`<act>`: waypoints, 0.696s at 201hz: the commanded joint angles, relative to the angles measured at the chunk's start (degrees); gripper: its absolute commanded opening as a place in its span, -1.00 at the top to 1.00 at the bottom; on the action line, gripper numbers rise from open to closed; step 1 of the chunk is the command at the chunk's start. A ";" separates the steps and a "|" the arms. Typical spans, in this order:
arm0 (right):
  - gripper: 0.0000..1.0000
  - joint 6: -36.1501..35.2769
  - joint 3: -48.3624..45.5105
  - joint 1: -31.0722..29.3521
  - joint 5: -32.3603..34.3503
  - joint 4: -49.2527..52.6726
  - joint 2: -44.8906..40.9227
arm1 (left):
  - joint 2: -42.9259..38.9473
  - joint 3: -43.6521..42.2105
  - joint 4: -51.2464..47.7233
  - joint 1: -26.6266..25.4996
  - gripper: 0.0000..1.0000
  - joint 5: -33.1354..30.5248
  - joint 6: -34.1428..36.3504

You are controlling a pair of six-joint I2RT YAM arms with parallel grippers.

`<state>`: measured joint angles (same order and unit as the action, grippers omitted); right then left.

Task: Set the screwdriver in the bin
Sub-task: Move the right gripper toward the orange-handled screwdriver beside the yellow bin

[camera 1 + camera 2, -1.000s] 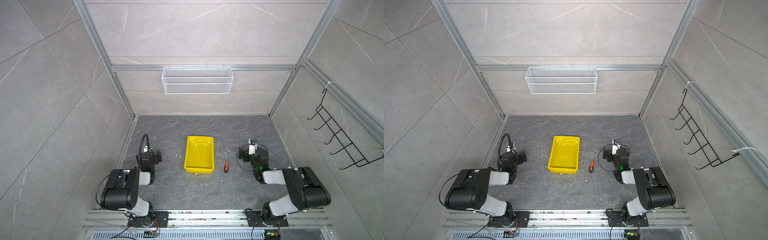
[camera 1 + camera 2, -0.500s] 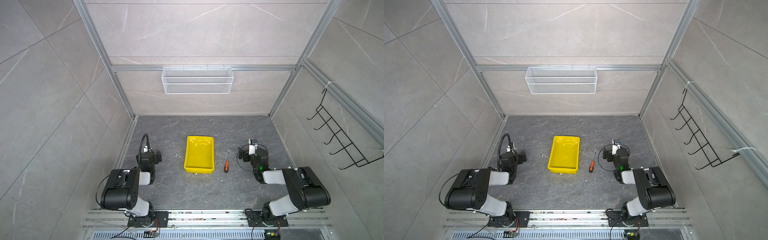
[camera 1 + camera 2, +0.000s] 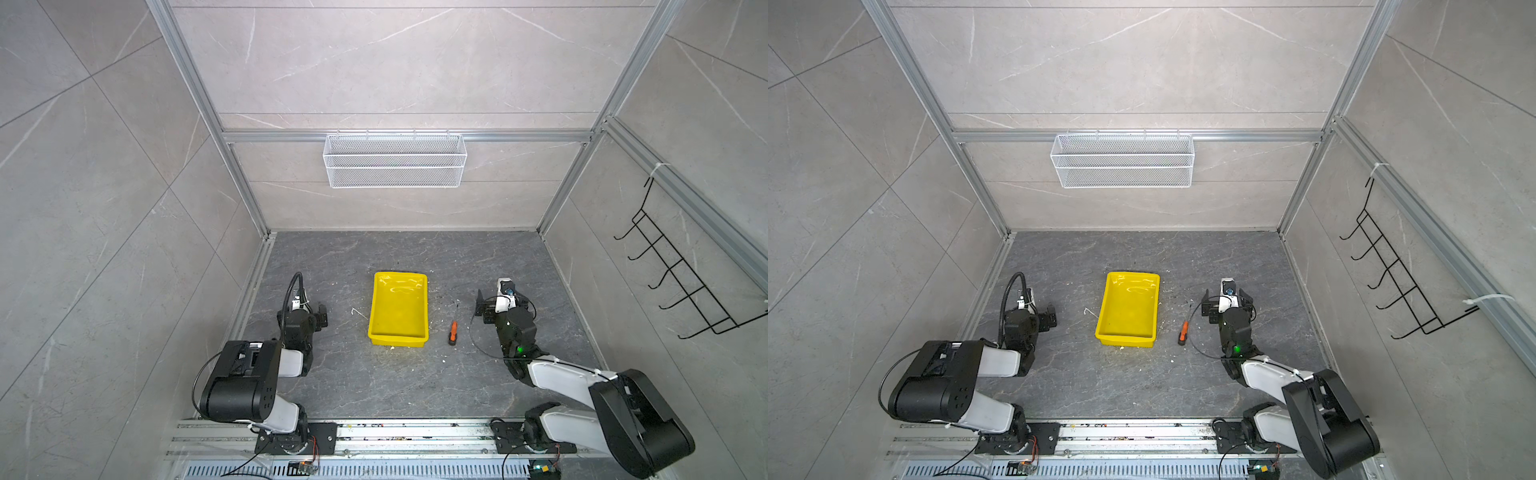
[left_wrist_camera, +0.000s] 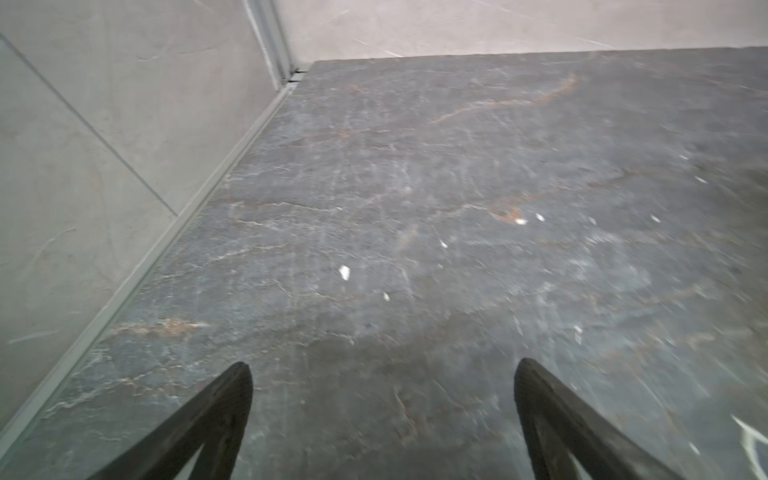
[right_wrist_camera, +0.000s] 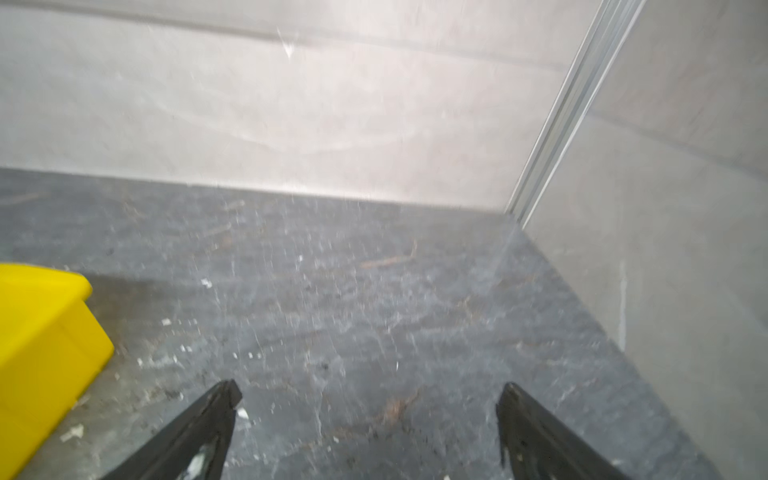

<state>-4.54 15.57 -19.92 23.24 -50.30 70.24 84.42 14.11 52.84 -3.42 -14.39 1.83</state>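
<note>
**Camera layout**

Both top views look steeply down from high behind the arms (image 3: pixel 249 374), sharing the whole floor (image 3: pixel 374 382). Each wrist view sits low, close behind its fingertips (image 4: pixel 237 386), facing forward; the right wrist view shares the bin (image 5: pixel 41 332), just left of the right gripper (image 5: pixel 370 390).

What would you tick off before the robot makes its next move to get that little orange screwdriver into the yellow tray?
1. The screwdriver lies free on the floor beside the bin: ok.
2. The bin holds nothing in the way: ok.
3. The right pincer is open, holding nothing: ok.
4. The right pincer is lined up over the screwdriver: not ok; its wrist view does not show it.
5. The left pincer is open, away from the bin: ok.
</note>
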 commanded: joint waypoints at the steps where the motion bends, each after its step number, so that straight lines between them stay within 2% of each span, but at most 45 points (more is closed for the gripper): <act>1: -0.99 -3.35 -0.81 -3.60 5.43 1.12 -3.20 | -8.69 4.42 -8.60 -1.42 -1.00 2.68 3.29; 11: -0.99 -3.94 -0.60 -5.46 6.76 2.55 -6.23 | -13.06 7.96 -18.51 -2.25 -1.00 3.32 2.94; 24: -0.99 -3.02 0.41 -7.43 10.00 9.94 -13.85 | -17.96 10.46 -24.82 -3.09 -1.00 4.65 -1.64; 28: -0.98 -2.00 1.00 -7.58 9.83 13.37 -16.44 | -19.59 11.25 -26.87 -3.40 -1.00 4.35 -5.17; 40: -0.99 1.66 4.41 -7.59 6.45 26.27 -24.27 | -23.97 15.37 -37.60 -3.70 -1.00 5.28 -23.17; 47: -0.98 3.90 7.61 -7.59 3.61 34.24 -27.89 | -25.47 17.61 -42.24 -3.79 -1.00 10.23 -29.60; 61: -0.99 9.65 13.41 -7.61 0.29 48.71 -31.78 | -25.72 20.04 -42.12 -4.59 -1.00 21.70 -33.48; 73: -0.98 23.25 18.29 -7.59 5.78 63.13 -31.84 | -24.98 20.52 -39.03 -6.55 -1.00 25.57 -35.04; 82: -0.99 41.97 22.31 -7.59 13.01 79.50 -30.01 | -24.13 20.18 -35.66 -8.05 -1.00 28.54 -32.73; 83: -0.98 41.97 22.31 -7.59 13.60 81.21 -29.73 | -24.00 20.08 -35.28 -8.21 -1.00 28.89 -32.05; 88: -0.99 52.19 23.85 -7.61 16.68 89.58 -28.04 | -23.18 19.72 -34.25 -8.51 -1.00 30.86 -29.18; 93: -0.99 58.77 24.87 -7.59 17.82 94.48 -26.41 | -22.27 19.25 -34.44 -8.64 -1.00 31.68 -27.32; 101: -0.99 58.05 25.21 -7.54 14.46 94.95 -24.30 | -20.29 17.08 -32.81 -9.26 -1.00 28.60 -28.13; 108: -0.99 57.37 25.13 -7.61 10.75 94.10 -22.35 | -18.13 15.64 -30.58 -9.28 -1.00 25.62 -31.86; 118: -0.99 58.50 25.21 -7.61 5.71 92.88 -19.66 | -16.13 16.63 -28.84 -8.26 -1.00 28.56 -34.08; 126: -0.99 58.05 24.48 -7.67 1.79 89.69 -17.71 | -15.54 19.79 -32.93 -8.14 -1.00 31.57 -31.43; 140: -0.93 59.24 22.88 -7.96 -3.05 84.12 -14.39 | -15.35 24.14 -42.49 -8.44 -1.00 28.14 -29.67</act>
<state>45.08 40.62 -27.38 28.99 29.93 51.70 69.06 31.62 17.43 -12.21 12.40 -27.88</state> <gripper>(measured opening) 0.989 0.997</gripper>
